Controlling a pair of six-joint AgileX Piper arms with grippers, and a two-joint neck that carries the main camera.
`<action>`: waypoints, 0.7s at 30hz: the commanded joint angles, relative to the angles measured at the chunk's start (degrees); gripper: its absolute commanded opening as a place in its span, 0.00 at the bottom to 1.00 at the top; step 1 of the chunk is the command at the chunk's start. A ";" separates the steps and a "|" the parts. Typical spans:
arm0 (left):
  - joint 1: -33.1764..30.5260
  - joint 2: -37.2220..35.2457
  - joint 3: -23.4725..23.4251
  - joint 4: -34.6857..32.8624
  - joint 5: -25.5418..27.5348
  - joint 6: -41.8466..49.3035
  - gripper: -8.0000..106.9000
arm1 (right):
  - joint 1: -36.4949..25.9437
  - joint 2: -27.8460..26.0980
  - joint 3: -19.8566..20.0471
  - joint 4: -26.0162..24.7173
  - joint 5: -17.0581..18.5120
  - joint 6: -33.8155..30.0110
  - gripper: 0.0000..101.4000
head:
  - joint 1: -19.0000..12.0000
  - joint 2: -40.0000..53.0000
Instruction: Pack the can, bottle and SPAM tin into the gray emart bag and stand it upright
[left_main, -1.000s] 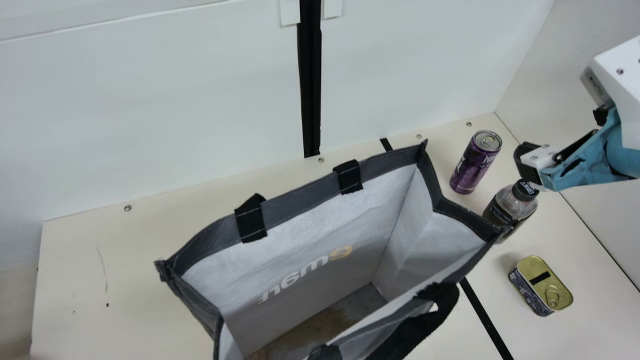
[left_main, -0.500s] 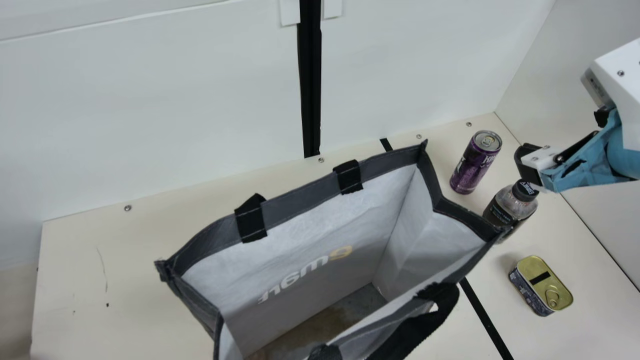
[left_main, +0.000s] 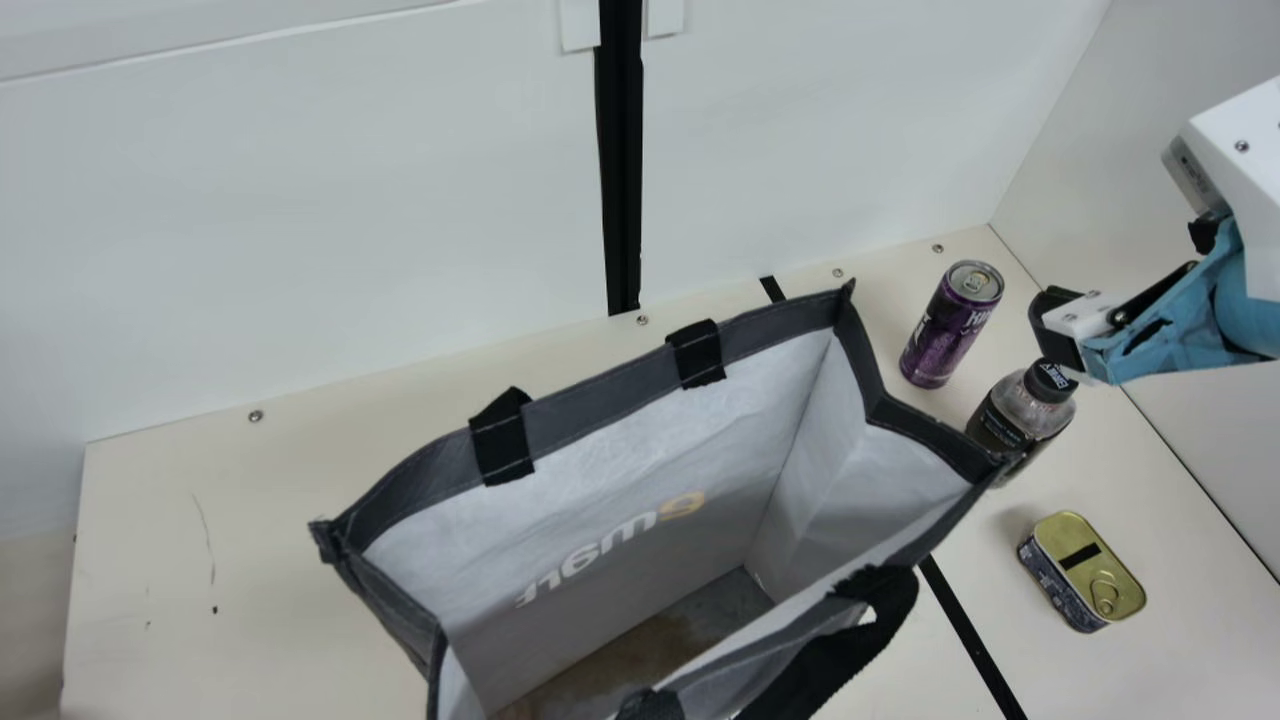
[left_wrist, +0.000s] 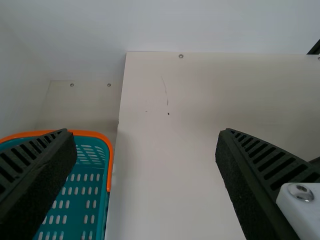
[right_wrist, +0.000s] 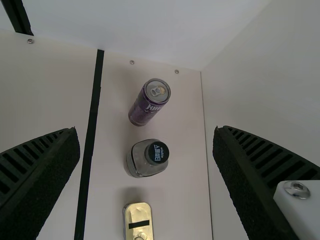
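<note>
Here, the right gripper (right_wrist: 146, 131) is open. The bottle (right_wrist: 138, 164) stands upright on the table (right_wrist: 177, 202), lower than this gripper, between can (right_wrist: 143, 109) and tin (right_wrist: 136, 211); the grasp should probably respect its vertical axis.

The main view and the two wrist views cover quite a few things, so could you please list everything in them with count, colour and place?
bag: 1, gray with black straps, standing open on the table
can: 1, purple, upright behind the bottle
bottle: 1, clear and dark with black cap, between can and tin
SPAM tin: 1, gold lid, right of the bag
basket: 1, teal with orange rim, beside the table
table: 1, cream, beneath the bag
back wall: 1, white, behind the table
left gripper: 1, black, open, above the table
right gripper: 1, black, open, above the bottle
</note>
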 joint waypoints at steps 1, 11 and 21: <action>-0.05 0.05 -0.01 0.04 -0.04 -0.05 0.85 | 0.00 0.00 0.00 0.00 0.00 0.00 0.94 | -1.30 -0.14; -2.83 1.15 -0.09 0.77 -1.18 -0.13 0.85 | 0.00 0.00 0.00 0.00 0.00 0.00 0.94 | -1.30 -0.14; -6.25 4.04 -2.97 2.09 -2.73 -1.67 0.85 | 0.00 0.00 0.00 0.00 0.00 0.00 0.94 | -1.30 -0.14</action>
